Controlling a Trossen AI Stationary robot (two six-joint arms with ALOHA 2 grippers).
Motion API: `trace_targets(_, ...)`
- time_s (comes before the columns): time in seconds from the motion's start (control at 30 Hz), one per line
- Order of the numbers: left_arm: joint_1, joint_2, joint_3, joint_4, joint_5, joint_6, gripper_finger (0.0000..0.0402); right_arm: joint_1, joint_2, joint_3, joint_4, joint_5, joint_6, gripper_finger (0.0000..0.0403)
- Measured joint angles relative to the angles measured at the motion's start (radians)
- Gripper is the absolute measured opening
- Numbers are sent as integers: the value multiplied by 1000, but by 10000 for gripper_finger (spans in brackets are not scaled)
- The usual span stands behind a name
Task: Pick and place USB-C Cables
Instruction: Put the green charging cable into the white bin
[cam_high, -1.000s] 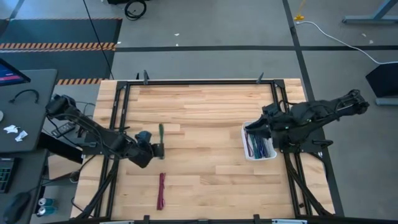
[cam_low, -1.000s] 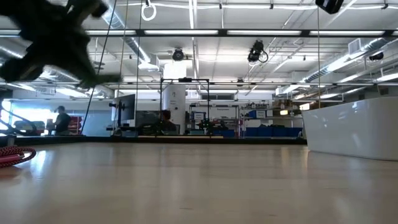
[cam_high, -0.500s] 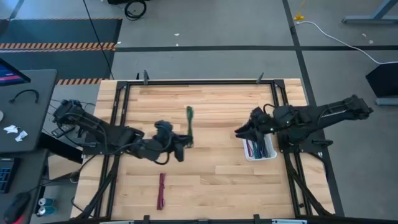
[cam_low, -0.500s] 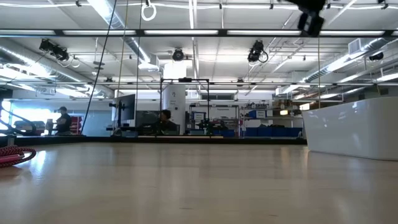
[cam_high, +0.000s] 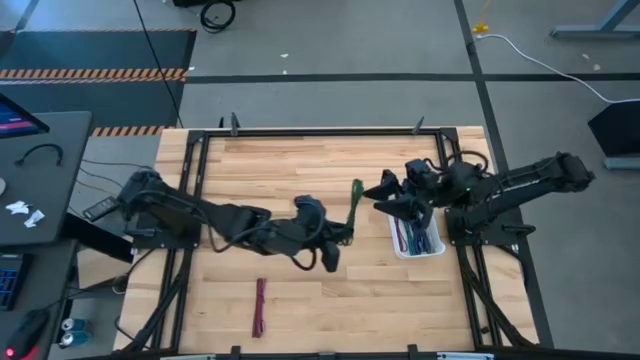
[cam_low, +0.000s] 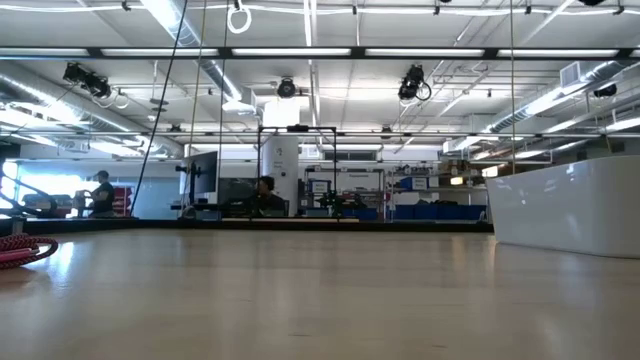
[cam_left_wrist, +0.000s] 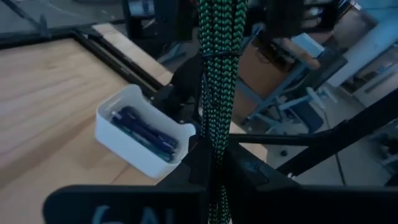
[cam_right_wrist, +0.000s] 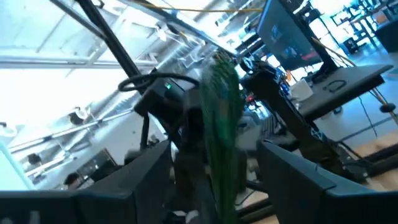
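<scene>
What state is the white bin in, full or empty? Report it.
Partly filled. The white bin holds several dark blue and purple cable bundles, seen in the high and left wrist views, with room left inside.

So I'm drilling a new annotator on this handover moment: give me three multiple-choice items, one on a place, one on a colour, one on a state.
1. Where is the white bin?
A) table's right side
B) table's left edge
C) on the floor

2. What colour is the cable that the left gripper holds?
A) white
B) green
C) orange

3. How does the maroon cable lie?
A) in the bin
B) gripped by the right gripper
C) loose on the table

Key: A, the bin sits below the right arm; B, the left wrist view shows green braid; C, nothing touches it.
</scene>
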Motion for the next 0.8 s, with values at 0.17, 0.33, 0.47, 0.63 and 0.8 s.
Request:
trace_targets(0.17, 27, 35, 19, -1, 44, -5, 29, 3, 62, 46, -2, -20, -34, 230)
trace_targets(0.33, 40, 36, 18, 34, 53, -1, 37, 3, 69, 45, -16, -13, -48, 165)
trace_targets(0.47, 44, 36, 18, 39, 54, 2, 39, 1, 70, 44, -19, -6, -91, 74)
trace_targets(0.63, 44, 36, 17, 34, 46, 25, 43, 1, 76, 44, -18, 5, -135, 15)
trace_targets(0.8, 45, 35, 18, 8, 37, 17, 80, -9, 23, 59, -112, 71, -139, 15)
